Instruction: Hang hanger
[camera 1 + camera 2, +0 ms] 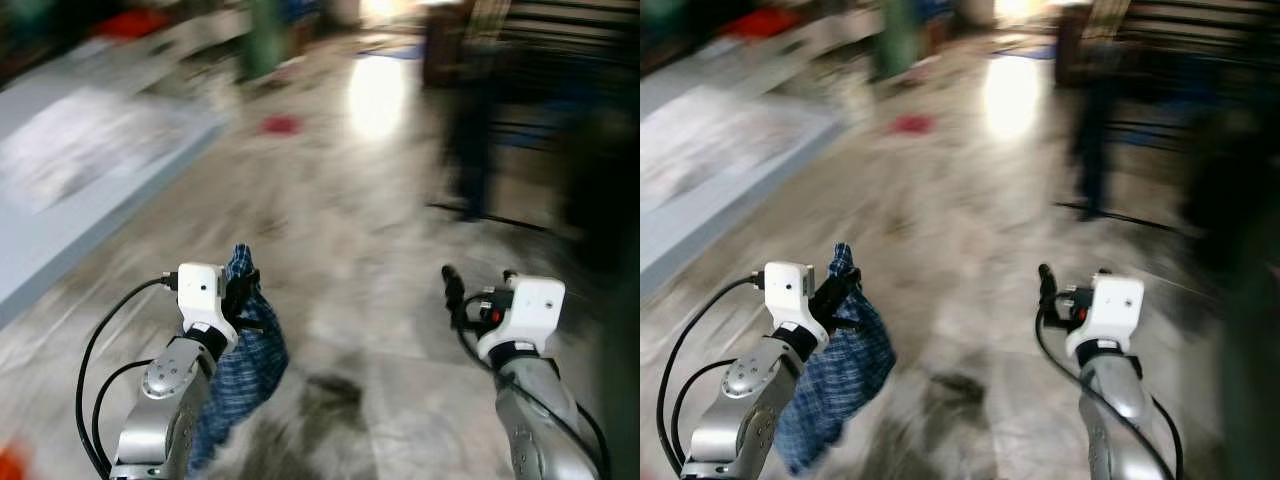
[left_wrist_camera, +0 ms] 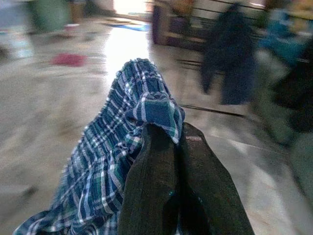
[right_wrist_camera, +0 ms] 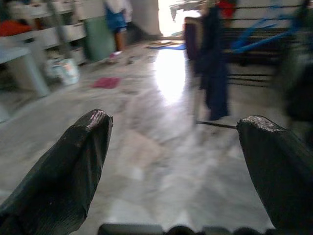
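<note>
Plaid cloth (image 2: pixel 117 161), blue and white, is what I have pinched in my left gripper (image 2: pixel 178 139); the two black fingers are closed together on a bunched fold near its top, so the rest drapes down beside my left arm and clear of the floor (image 1: pixel 380 300). I judge I am gripping it high like this so it cannot drag on the marble or tangle my legs as I walk. I cannot make out a hanger inside the cloth; if there is one, the fabric hides it.

My right gripper (image 3: pixel 171 161) is spread wide and carries nothing, held forward at about the same height as the left. I take it that I am keeping it free for steadying the garment or reaching the rail once I arrive.

Everything is smeared, which tells me I am mid-stride. Ahead and to my right a dark garment (image 3: pixel 215 63) hangs from what looks like a rack, well apart from me, so that is probably where I am headed. A grey table (image 1: pixel 90 170) lies off to my left
</note>
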{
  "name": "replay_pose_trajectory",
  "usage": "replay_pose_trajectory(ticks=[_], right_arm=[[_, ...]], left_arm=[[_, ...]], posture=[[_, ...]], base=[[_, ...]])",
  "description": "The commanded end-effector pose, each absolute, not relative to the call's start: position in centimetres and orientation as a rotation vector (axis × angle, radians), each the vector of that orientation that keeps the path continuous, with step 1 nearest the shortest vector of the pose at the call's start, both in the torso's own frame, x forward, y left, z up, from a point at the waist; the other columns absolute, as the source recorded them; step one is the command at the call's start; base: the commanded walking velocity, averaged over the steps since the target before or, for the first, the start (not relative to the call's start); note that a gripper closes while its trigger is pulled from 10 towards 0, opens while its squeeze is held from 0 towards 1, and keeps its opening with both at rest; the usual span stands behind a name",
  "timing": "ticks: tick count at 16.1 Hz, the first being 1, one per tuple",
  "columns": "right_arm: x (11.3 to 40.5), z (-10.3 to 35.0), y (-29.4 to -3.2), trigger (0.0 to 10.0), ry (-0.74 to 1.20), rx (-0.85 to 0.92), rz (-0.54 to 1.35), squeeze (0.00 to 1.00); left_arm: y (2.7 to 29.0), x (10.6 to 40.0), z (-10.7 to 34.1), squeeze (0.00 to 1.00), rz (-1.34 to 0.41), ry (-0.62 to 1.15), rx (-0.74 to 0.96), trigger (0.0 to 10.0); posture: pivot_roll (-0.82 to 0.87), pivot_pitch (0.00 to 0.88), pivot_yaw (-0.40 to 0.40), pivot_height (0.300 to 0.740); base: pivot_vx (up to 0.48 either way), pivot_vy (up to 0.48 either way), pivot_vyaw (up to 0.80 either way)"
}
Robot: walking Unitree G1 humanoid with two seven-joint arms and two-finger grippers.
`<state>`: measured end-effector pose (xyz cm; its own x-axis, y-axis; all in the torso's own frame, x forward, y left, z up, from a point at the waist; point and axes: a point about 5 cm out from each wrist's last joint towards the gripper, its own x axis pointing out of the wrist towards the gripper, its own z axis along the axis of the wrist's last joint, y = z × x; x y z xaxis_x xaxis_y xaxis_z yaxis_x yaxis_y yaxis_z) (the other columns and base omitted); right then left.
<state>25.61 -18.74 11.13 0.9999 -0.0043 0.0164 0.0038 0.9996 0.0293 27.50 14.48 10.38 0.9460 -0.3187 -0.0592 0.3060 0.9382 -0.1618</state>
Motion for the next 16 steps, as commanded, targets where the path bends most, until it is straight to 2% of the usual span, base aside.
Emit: replay_pose_trajectory(ticks=[1,6,10,16], right_arm=[[25.2,11.2,-18.4,10.0,-0.016,0.003,0.02,0.0],[24.3,10.3,-19.2,10.0,0.02,0.013,-0.031,0.0],[24.8,9.8,-19.2,10.0,0.042,0.015,-0.028,0.0],[25.4,10.2,-19.1,10.0,0.016,0.001,-0.019,0.0]], left_arm=[[13.9,27.6,10.2,0.0,-0.35,0.091,-0.157,10.0],[13.0,27.5,10.0,0.0,-0.355,0.103,-0.178,10.0],[12.5,27.8,10.0,0.0,-0.375,0.099,-0.171,10.0],[12.6,28.5,9.7,0.0,-0.348,0.109,-0.163,10.0]], posture=[[-0.11,0.044,0.057,0.74],[-0.11,0.04,0.054,0.74],[-0.09,0.033,0.043,0.74],[-0.09,0.022,0.043,0.74]], base=[[0.322,0.352,-0.8],[0.293,0.379,-0.8],[0.293,0.381,-0.44],[0.34,0.338,0.0]])
